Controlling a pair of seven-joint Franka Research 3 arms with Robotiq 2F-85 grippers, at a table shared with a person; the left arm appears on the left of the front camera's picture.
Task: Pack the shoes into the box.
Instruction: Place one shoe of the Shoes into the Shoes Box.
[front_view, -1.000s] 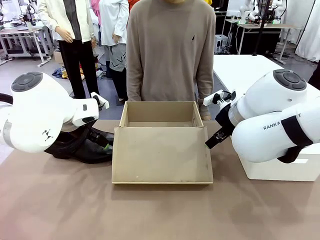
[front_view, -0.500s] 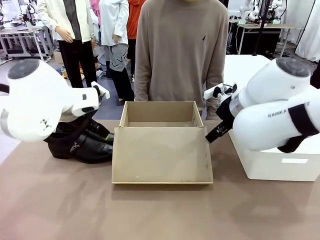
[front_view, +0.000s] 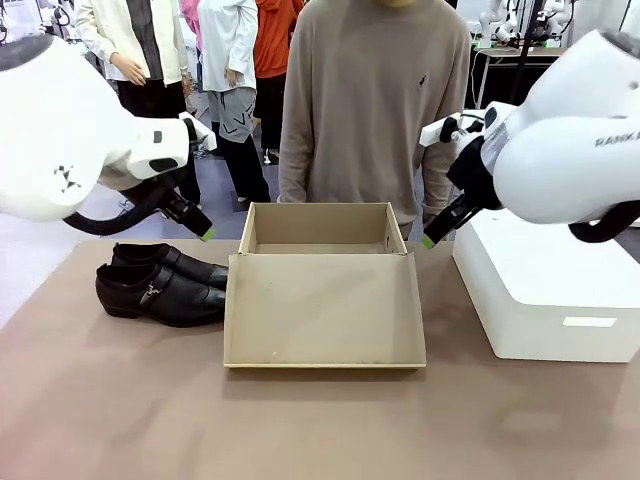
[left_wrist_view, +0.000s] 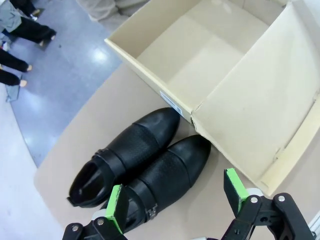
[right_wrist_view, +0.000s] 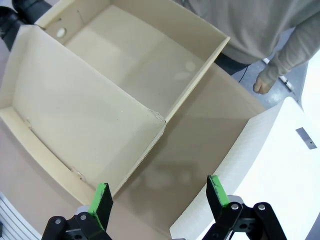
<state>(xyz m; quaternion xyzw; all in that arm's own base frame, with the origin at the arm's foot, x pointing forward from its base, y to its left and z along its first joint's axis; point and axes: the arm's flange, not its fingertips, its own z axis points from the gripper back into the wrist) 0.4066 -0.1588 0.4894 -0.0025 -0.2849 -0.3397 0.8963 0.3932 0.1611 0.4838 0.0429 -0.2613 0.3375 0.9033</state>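
Spanning the lower frame of the front view, a brown worktop (front_view: 120, 420) carries the box (front_view: 320, 228) at centre: tan cardboard, open, plain cardboard floor showing, its flap lid (front_view: 320, 310) lying flat toward the camera. The shoes (front_view: 160, 285), black and glossy, sit side by side on the worktop at centre left, toes just beside the box's left edge; in the left wrist view one toe lies close to the box corner. A white plastic box (front_view: 545, 290) stands at right, apart from the cardboard one. Left hand (left_wrist_view: 175, 196) hangs above the shoes, fingers spread wide, nothing between the green pads (left_wrist_view: 115, 207). Right hand (right_wrist_view: 159, 196) hangs over the strip of worktop between the cardboard box and the white one, likewise spread and holding nothing. A person (front_view: 370, 110) in a taupe sweater stands at the far edge, directly behind the box. Room beyond: grey-blue polished floor (left_wrist_view: 65, 65), other people standing at upper left, more tables (front_view: 520, 55) at upper right.
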